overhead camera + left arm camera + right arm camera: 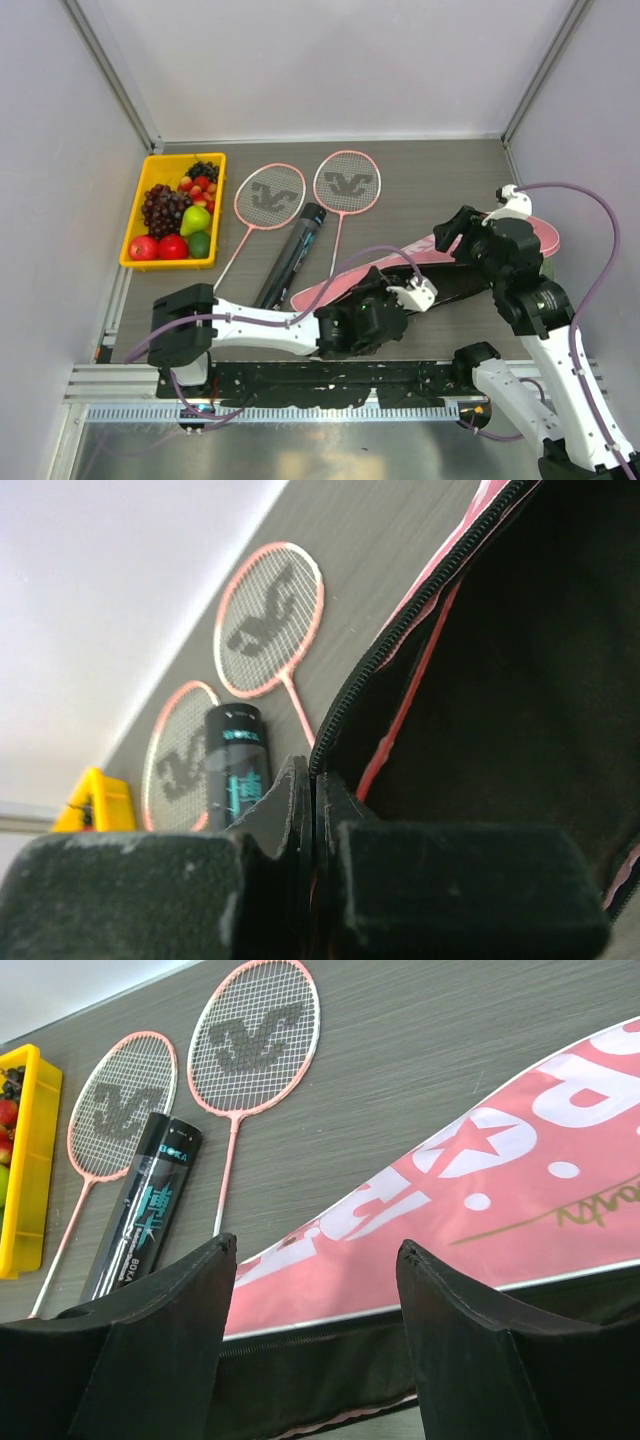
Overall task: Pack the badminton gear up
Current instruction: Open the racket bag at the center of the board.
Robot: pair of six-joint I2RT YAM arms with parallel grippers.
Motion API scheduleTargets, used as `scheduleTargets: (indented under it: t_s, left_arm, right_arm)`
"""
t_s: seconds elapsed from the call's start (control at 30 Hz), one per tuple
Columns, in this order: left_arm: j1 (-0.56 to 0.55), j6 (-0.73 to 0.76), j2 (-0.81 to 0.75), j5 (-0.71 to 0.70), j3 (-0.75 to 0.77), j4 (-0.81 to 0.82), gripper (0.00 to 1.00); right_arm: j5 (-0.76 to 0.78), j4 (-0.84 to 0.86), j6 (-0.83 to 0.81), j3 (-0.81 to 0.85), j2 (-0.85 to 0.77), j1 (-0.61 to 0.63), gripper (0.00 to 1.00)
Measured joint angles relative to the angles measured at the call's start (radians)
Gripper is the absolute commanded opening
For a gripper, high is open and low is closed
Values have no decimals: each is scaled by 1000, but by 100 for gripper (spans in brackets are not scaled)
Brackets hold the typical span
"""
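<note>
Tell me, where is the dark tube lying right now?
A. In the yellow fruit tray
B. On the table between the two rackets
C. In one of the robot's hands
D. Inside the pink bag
B: the dark tube lies on the table, with one racket and another racket on either side of it.

White-and-black left arm (262, 326), right arm (557, 348), purple cables (604, 222), black right gripper (315, 1250).

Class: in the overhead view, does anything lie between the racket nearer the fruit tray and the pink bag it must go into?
Yes. The dark tube lies slanted on the table between that racket and the pink bag, and the shaft of the other racket also lies in between. Nothing else visible stands between them.
</note>
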Motion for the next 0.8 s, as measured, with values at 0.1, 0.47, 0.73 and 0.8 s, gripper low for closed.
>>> scheduleTargets:
  t_s: [0.1,0.47,0.73,0.8]
  left_arm:
    - [40,-157,-23,51,15,-119,0]
    - [246,-632,-223,363,-14,-350,0]
    - [327,-800,-269,550,-54,-364,0]
    - [336,-829,-269,589,-57,-364,0]
  right_arm:
    - [14,-5,0,-2,-26,0,70]
    - [-61,48,16,-179,-220,0,72]
    - [-112,110,65,-435,-278,0,79]
    - [-110,133,84,-492,-315,0,79]
